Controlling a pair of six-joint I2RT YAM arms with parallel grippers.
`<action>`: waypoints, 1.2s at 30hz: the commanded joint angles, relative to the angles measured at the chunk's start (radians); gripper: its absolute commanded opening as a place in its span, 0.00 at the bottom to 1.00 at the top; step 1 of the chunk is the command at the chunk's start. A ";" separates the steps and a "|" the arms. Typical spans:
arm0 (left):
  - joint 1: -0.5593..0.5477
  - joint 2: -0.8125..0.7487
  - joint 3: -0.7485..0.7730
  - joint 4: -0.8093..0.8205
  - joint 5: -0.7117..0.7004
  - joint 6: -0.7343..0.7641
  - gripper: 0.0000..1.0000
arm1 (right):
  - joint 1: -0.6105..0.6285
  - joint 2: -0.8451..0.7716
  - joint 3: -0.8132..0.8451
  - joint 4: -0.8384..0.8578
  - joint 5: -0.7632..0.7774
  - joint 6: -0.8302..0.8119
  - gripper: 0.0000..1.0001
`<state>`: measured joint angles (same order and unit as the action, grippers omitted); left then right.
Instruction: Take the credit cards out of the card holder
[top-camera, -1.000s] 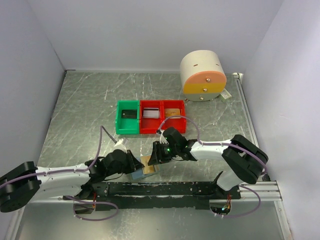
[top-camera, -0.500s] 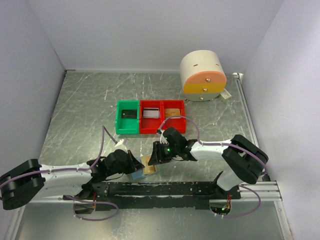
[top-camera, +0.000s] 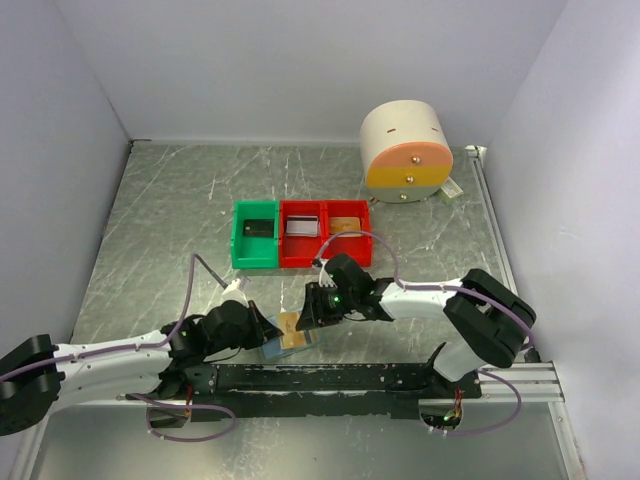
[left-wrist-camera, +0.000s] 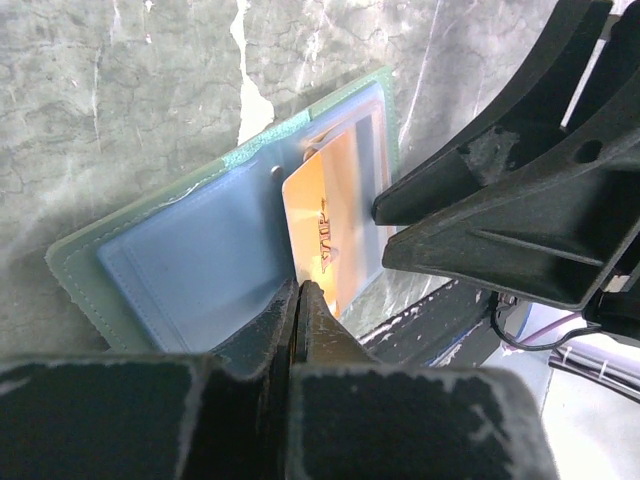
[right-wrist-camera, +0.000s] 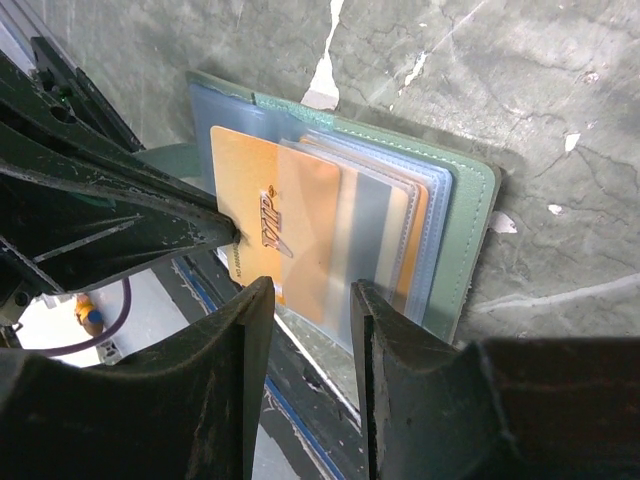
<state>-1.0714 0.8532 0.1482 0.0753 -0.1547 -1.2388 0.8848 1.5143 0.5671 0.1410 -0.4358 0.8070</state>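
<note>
Protruding frm holder (right-wrist-camera: 470, 235): orange card (right-wrist-camera: 252, 190)

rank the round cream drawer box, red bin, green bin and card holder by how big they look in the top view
1. round cream drawer box
2. red bin
3. green bin
4. card holder, partly hidden, so its full size is unsure

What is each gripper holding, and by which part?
Left gripper pinches the credit card by its exposed edge. Right gripper, jaws apart, grips nothing; its tips rest at the edge of the card holder.
</note>
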 joint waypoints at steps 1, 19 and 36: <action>0.002 0.024 0.008 -0.007 -0.020 0.004 0.07 | 0.002 -0.015 0.036 -0.056 0.017 -0.048 0.37; 0.001 0.045 0.015 0.041 -0.013 0.005 0.08 | 0.003 0.092 0.038 0.005 -0.033 -0.034 0.38; 0.001 0.175 -0.055 0.356 0.026 -0.009 0.33 | 0.002 0.096 -0.039 0.062 -0.017 0.011 0.38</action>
<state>-1.0702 0.9962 0.1051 0.2787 -0.1539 -1.2388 0.8803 1.5864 0.5644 0.2588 -0.4988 0.8314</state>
